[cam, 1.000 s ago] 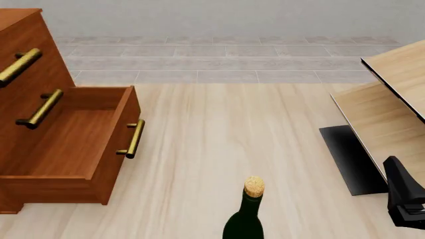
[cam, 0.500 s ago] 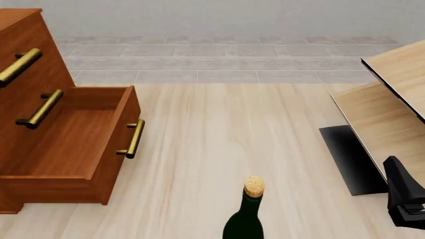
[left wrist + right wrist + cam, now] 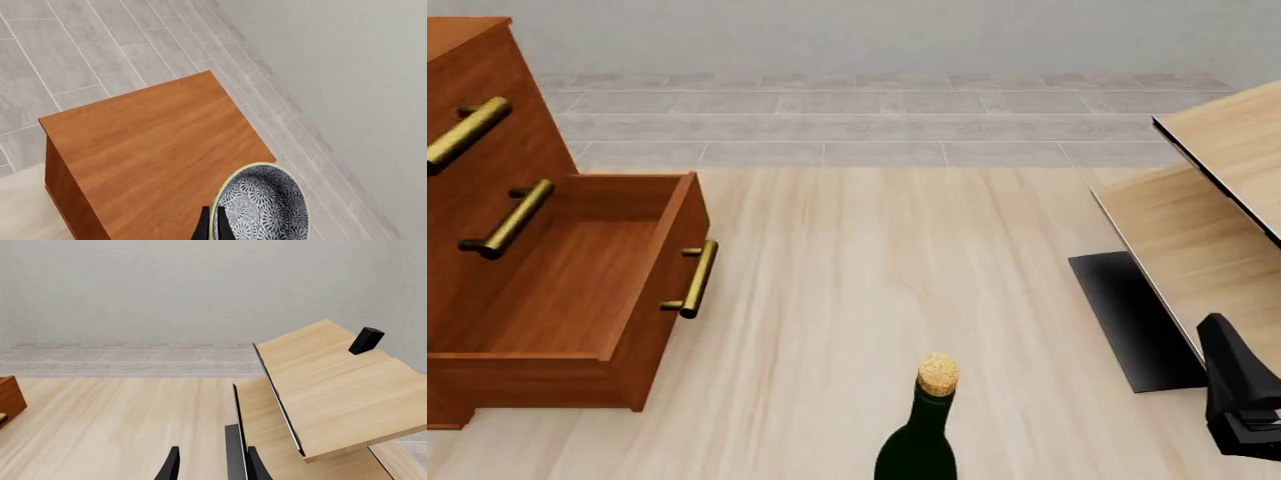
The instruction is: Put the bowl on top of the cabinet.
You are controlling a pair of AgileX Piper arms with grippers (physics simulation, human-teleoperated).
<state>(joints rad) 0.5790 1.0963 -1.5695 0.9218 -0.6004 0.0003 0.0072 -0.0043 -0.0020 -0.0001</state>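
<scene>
Three views examined, taken in turn.

Left wrist view: the bowl [image 3: 265, 204] is held on edge, its patterned inside showing, with the left gripper [image 3: 212, 226] pinching the pale rim between closely set fingers [image 3: 202, 227]. It sits over the far edge of the cabinet [image 3: 150, 145] top, near the corner towards the wall, part of it apparently past that edge above the grey floor tiles [image 3: 60, 50]. Judgement: a release here risks the bowl tipping off the back of the cabinet, or landing on its rim and rolling, because it is tilted and not centred over the wood. The height of the bowl above the cabinet top cannot be read, and the fingers are cut off by the frame.

Front view: the cabinet shows only as its side and brass handles, with one open drawer [image 3: 574, 290]; its top, the bowl and the left arm are out of frame — placement cannot be checked here. A corked bottle [image 3: 921, 425] stands well away from the drawer front, cropped below the shoulder. The right arm appears only as a dark part at the frame edge.

Right wrist view: the right gripper [image 3: 210, 467] holds nothing, its fingers moderately parted, well apart from the cabinet and beside the pale furniture [image 3: 327, 390]. A small black block [image 3: 366, 340] on that furniture is unidentified.
</scene>
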